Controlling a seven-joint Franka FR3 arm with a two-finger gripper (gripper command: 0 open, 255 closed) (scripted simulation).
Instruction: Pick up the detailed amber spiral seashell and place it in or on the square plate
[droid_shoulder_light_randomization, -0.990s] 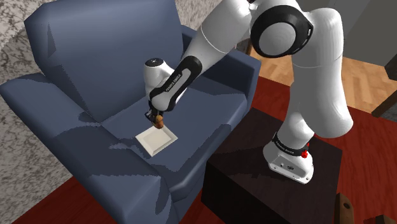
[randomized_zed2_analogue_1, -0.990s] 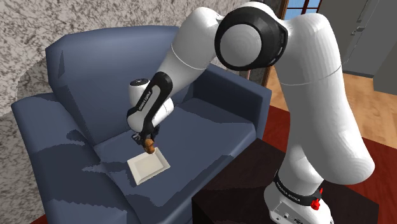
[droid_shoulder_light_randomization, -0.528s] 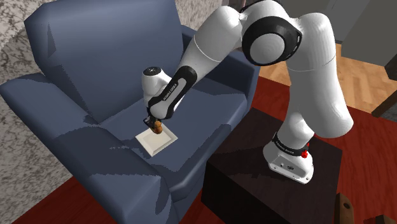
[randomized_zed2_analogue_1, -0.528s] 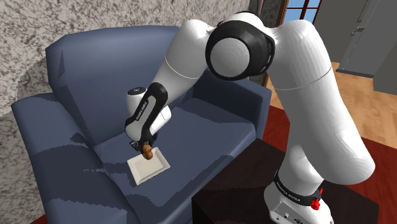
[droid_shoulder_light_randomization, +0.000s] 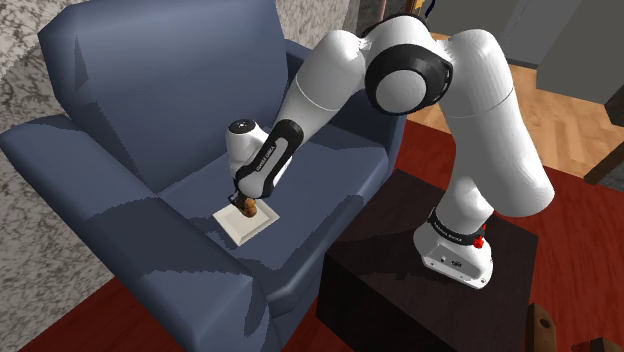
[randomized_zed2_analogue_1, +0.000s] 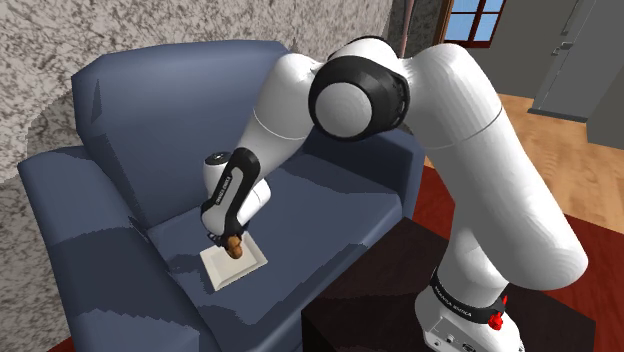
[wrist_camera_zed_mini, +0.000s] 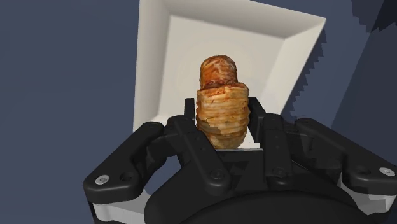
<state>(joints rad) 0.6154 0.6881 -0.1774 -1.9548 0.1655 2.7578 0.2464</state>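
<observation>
Wrist view: the lower end of the seashell (wrist_camera_zed_mini: 219, 95) is hidden between the fingers (wrist_camera_zed_mini: 186, 124) of the gripper (wrist_camera_zed_mini: 221, 111). The near edge of the square plate (wrist_camera_zed_mini: 184, 38) is covered by the black hand. Cannot tell whether the shell touches the plate. Shoulder view: fingers are too small to make out, and the wrist hides the plate's far corner. The armchair (droid_shoulder_light_randomization: 150, 90) and stand (droid_shoulder_light_randomization: 400, 250) are cut off by the bottom edge in both exterior views. A brown object (droid_shoulder_light_randomization: 545, 325) at the shoulder view's lower right is cut off and unidentifiable.
</observation>
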